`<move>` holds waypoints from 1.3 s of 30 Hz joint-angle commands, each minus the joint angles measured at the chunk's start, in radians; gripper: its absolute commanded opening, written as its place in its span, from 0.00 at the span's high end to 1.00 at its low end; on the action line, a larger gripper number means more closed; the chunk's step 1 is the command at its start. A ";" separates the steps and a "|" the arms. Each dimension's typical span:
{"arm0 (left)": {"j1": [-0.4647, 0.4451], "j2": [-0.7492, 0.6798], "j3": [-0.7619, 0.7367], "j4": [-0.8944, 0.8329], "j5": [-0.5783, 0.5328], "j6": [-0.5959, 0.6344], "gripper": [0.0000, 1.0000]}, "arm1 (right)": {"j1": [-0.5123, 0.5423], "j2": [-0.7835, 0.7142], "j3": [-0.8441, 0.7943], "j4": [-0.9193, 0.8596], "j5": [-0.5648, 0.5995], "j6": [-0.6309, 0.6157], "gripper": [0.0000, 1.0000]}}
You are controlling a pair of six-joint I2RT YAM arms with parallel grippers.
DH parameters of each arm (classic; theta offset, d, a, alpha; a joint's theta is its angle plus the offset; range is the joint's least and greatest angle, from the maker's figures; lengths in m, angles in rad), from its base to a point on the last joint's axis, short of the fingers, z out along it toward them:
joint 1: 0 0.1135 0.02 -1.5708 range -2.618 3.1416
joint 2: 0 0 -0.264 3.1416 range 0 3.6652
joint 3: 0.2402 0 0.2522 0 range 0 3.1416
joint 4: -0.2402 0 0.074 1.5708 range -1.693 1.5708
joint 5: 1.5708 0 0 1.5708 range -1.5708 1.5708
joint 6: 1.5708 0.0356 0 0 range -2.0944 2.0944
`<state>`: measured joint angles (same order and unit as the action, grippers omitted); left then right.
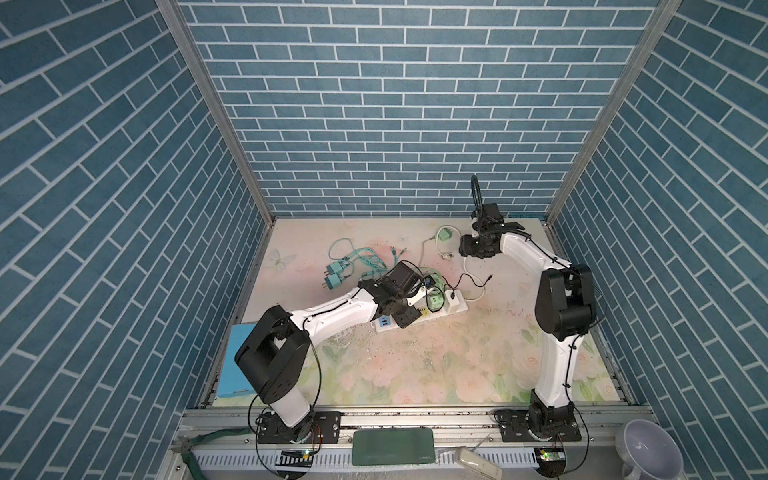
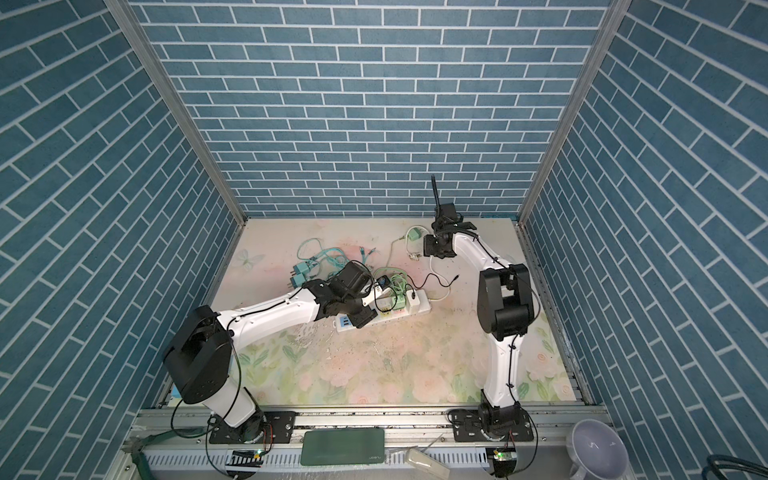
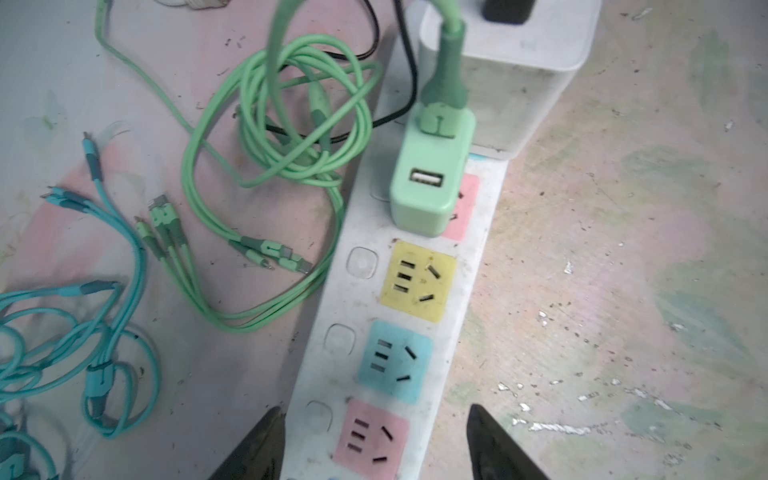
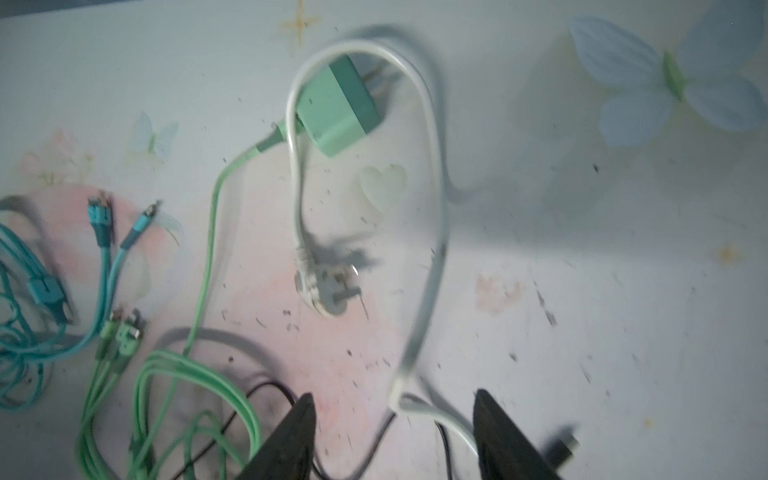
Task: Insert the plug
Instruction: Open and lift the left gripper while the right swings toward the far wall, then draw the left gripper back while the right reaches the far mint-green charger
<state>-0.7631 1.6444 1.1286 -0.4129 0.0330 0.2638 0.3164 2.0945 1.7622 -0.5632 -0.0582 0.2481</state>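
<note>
On your far left, two teal chargers lie side by side on the flowered table, with their teal cables looped just behind them. Next comes your left gripper, poised over the near end of the white power strip. Its jaws stand apart and hold nothing. One finger is just beside the strip's edge, the other is out over bare table, and a pink socket lies between them.

Moving along the strip, you pass a blue socket and a yellow socket, both uncovered. Then the light green charger stands upright in the strip, covering most of another pink socket. A green cable is plugged into its top and coiled on the table beside the strip. Just beyond it sits a white cube adapter with a black plug in its top.

Further right, near the back wall, a second green charger lies on its side on the table, prongs bare, with a white cord looping around it. The white three-pin plug at that cord's end lies just beside it, pins bare and in no socket. Your right gripper hangs over this spot, well apart from the strip. Its jaws are spread and grip nothing, though the white cord runs along the table beneath the gap. That wrist view is blurred.
</note>
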 commanded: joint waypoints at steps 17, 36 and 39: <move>0.227 -0.092 0.037 0.026 0.020 -0.038 0.29 | 0.060 0.513 0.685 -0.078 0.165 -0.099 0.41; 0.270 -0.054 0.065 0.017 0.034 -0.038 0.30 | 0.072 0.425 0.606 0.018 0.016 -0.073 0.48; 0.276 -0.051 0.062 0.022 0.045 -0.038 0.29 | 0.081 0.434 0.643 0.027 -0.022 -0.074 0.46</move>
<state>-0.4980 1.5803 1.1721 -0.3840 0.0589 0.2317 0.3782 2.5969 2.3943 -0.5827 -0.0154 0.1818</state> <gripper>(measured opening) 0.705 0.541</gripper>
